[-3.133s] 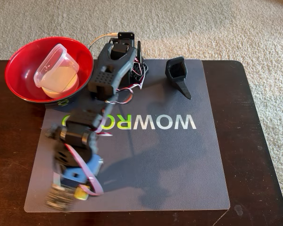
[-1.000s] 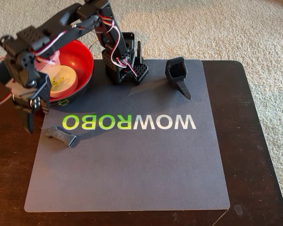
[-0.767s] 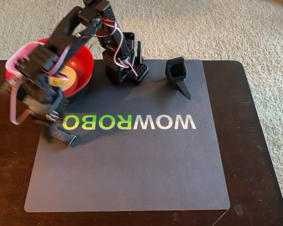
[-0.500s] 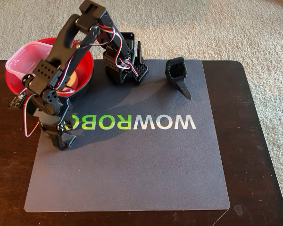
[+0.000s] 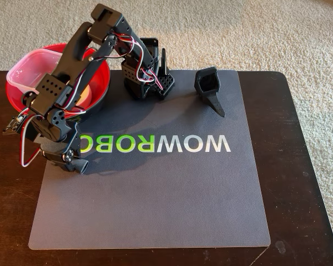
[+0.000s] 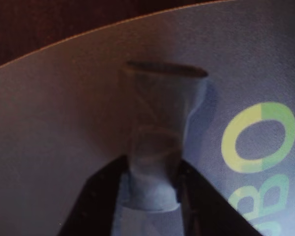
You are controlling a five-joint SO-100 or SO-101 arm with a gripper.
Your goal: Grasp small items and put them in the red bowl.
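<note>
The small dark grey clip (image 6: 160, 98) lies on the grey mat (image 5: 172, 194) near its left edge. My gripper (image 6: 152, 164) is down over it, and its black fingers press both sides of the clip's near end. In the fixed view my gripper (image 5: 73, 164) covers most of the clip (image 5: 84, 165). The red bowl (image 5: 102, 83) sits at the back left. It holds the clear square tub (image 5: 28, 72) and the small white bowl (image 5: 86, 94), both partly behind my arm. The black pointed scoop (image 5: 210, 88) rests at the mat's back right.
My arm's base (image 5: 147, 77) stands at the back edge of the mat, right of the red bowl. The mat carries green and white lettering (image 5: 155, 144). It lies on a dark wooden table (image 5: 299, 166), with carpet beyond the far edge.
My arm swung from the mat's front to the red bowl, where a yellow item then showed in the white bowl. It then came down on the grey clip and has settled there.
</note>
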